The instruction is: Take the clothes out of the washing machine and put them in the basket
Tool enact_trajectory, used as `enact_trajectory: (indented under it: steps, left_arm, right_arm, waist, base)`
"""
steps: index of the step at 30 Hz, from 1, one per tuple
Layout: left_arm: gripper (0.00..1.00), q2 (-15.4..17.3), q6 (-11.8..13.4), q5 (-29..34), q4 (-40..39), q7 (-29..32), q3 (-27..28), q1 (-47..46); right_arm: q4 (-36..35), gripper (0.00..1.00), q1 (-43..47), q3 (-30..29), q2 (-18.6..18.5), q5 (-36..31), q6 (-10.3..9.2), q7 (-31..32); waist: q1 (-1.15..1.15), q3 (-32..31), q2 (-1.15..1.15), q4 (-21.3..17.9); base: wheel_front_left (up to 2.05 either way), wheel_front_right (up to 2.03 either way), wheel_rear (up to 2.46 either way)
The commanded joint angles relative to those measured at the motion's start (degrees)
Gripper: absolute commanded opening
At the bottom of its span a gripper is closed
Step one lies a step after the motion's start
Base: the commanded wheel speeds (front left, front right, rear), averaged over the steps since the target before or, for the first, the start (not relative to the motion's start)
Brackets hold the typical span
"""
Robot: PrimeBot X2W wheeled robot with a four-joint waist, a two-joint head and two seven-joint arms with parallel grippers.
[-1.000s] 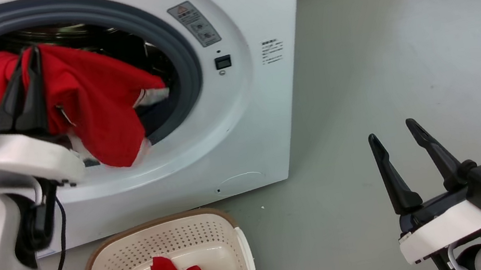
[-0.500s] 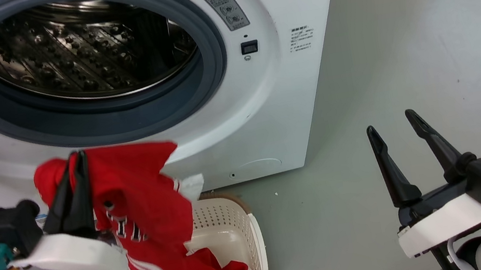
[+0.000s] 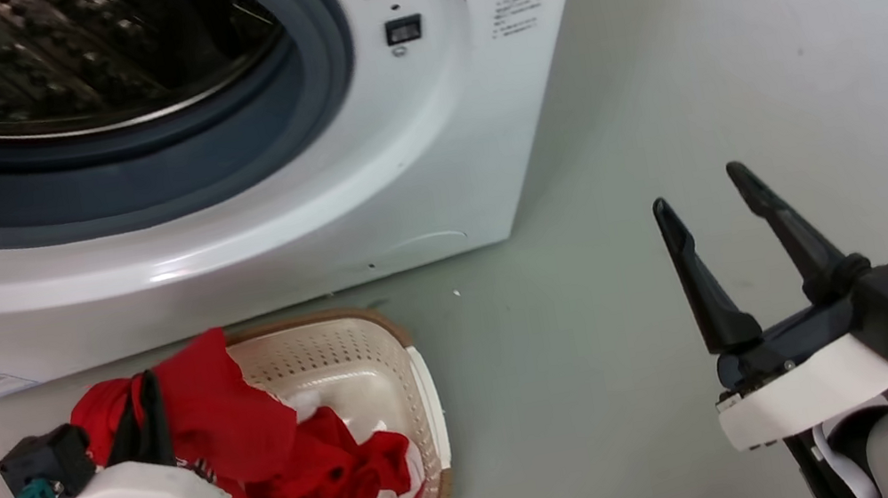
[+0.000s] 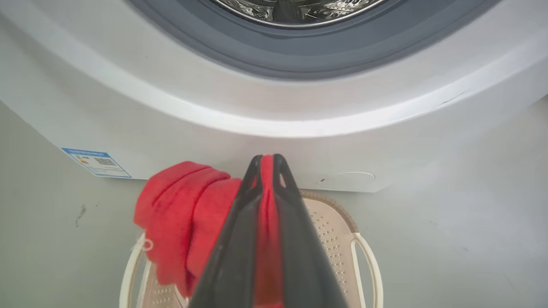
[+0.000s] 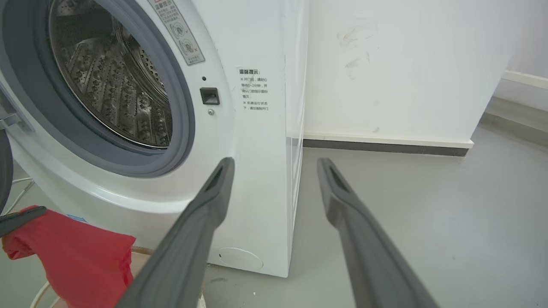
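Your left gripper [image 4: 266, 159] is clamped on the clothes [image 3: 210, 414]. In the head view, red fabric pinched between its fingers drapes toward 4 o'clock into the basket [image 3: 425, 396], onto a crumpled red-and-white heap. Your right gripper [image 3: 696, 189], fingers spread, sits at the basket's 3 o'clock.

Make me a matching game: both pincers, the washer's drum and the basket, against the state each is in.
1. left pincer
2. right pincer
3. drum
4. basket

A. open, gripping nothing
B. red clothes lying inside
C. shut on a red garment
D. shiny steel showing

Pairs: 1-C, 2-A, 3-D, 4-B
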Motion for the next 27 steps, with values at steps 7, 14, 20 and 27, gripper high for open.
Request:
enact_trajectory:
  steps: [7,14,20,27]
  left_arm:
    - [0.00,-2.31,-4.18,-0.01,15.64,-0.85,-0.53,-7.46]
    - [0.00,-3.99,-7.19,-0.89,32.02,-1.18,-0.17,-12.97]
    - [0.00,-5.08,-9.21,-1.08,42.36,-0.55,-0.74,-15.78]
    - [0.00,-6.24,-11.23,-2.36,51.83,-0.36,-0.29,-18.52]
  right_arm:
    - [-1.01,1.00,-2.28,0.70,0.08,0.72,-0.04,-1.29]
    - [-1.55,1.00,-3.49,1.10,0.08,0.96,-0.04,-2.65]
    - [-1.95,1.00,-4.55,1.48,0.08,0.75,-0.04,-3.08]
    - [-1.81,1.00,-4.80,2.31,0.08,1.11,-0.04,-3.46]
  waist:
    - [0.00,9.36,0.00,-6.36]
    - [0.00,15.01,0.00,-8.00]
    - [0.00,17.80,0.00,-8.17]
    - [0.00,19.64,0.00,-8.42]
  base:
    - [0.00,0.00,0.00]
    - [0.00,0.00,0.00]
    - [0.00,0.00,0.00]
    - [0.00,0.00,0.00]
